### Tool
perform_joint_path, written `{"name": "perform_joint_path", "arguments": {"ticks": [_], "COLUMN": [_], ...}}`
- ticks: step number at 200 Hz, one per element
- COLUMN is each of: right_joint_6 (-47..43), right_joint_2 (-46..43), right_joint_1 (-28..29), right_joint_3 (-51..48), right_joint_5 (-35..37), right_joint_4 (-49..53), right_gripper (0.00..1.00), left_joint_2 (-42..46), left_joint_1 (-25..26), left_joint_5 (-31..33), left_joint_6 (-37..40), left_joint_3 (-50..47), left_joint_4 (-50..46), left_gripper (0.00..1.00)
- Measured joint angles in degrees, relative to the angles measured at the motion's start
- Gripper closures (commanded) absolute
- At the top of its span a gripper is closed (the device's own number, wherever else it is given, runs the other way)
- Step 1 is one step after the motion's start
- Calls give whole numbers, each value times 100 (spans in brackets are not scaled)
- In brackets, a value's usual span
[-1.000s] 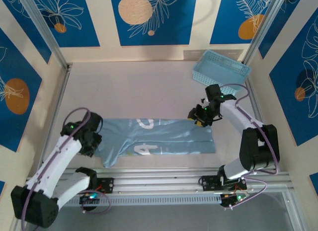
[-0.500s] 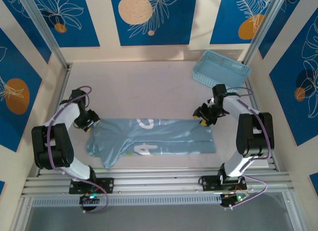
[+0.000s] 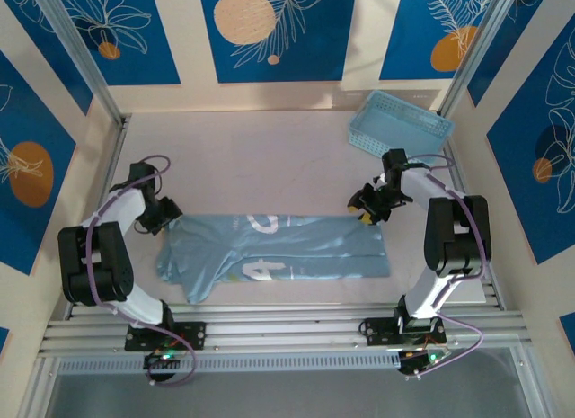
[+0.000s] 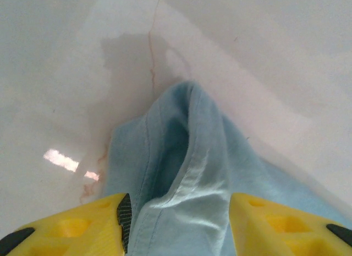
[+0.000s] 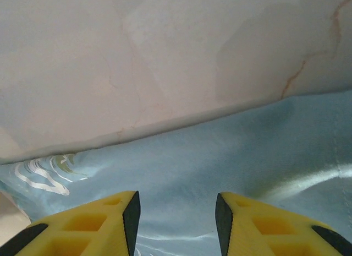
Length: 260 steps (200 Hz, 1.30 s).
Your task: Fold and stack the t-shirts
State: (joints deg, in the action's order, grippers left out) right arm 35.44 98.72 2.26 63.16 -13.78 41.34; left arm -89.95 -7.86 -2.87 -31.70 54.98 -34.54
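Note:
A light blue t-shirt (image 3: 287, 247) lies flat across the middle of the table, folded into a long band with white lettering (image 3: 263, 223) showing. My left gripper (image 3: 166, 217) is low at its far left corner. In the left wrist view that gripper (image 4: 179, 206) is open, its yellow fingers (image 4: 93, 223) straddling a raised fold of the shirt (image 4: 181, 151). My right gripper (image 3: 367, 210) hovers at the shirt's far right corner. The right wrist view has that gripper (image 5: 177, 206) open above smooth cloth (image 5: 231, 157), just inside the shirt's far edge.
A light-blue plastic lattice basket (image 3: 400, 121) stands at the back right, close behind the right arm. Metal rails (image 3: 287, 324) run along the near edge. Bare table (image 3: 243, 157) stretches beyond the shirt.
My left arm has swung from the shirt's near left side out to its far left corner. The right gripper stayed at the far right corner, shifting only slightly.

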Motion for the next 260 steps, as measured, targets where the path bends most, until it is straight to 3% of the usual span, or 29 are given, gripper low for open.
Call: {"name": "perform_joint_path", "arguments": {"ticks": [53, 77, 115, 161, 204, 231, 260], "right_joint_6": [4, 24, 87, 142, 118, 4, -140], "right_joint_2": [247, 522, 1034, 1338, 1958, 2391, 2179], "right_joint_1": [-48, -118, -162, -164, -229, -238, -168], "right_joint_3": [105, 221, 621, 1069, 2044, 2885, 3123], "right_joint_5": [282, 481, 704, 820, 938, 960, 1084], "right_joint_4": [92, 227, 542, 859, 1062, 1067, 1032], "right_gripper": [62, 68, 74, 77, 79, 68, 57], "left_joint_2": [-557, -625, -669, -981, -1740, -2013, -1423], "left_joint_1": [0, -2, -92, -120, -125, -120, 109], "left_joint_5": [168, 426, 745, 688, 420, 518, 876], "left_joint_6": [61, 26, 7, -131, -125, -59, 74], "left_joint_3": [221, 225, 295, 566, 1563, 2232, 2262], "left_joint_4": [109, 33, -151, -317, -555, -610, -710], "left_gripper": [90, 99, 96, 95, 91, 71, 70]}}
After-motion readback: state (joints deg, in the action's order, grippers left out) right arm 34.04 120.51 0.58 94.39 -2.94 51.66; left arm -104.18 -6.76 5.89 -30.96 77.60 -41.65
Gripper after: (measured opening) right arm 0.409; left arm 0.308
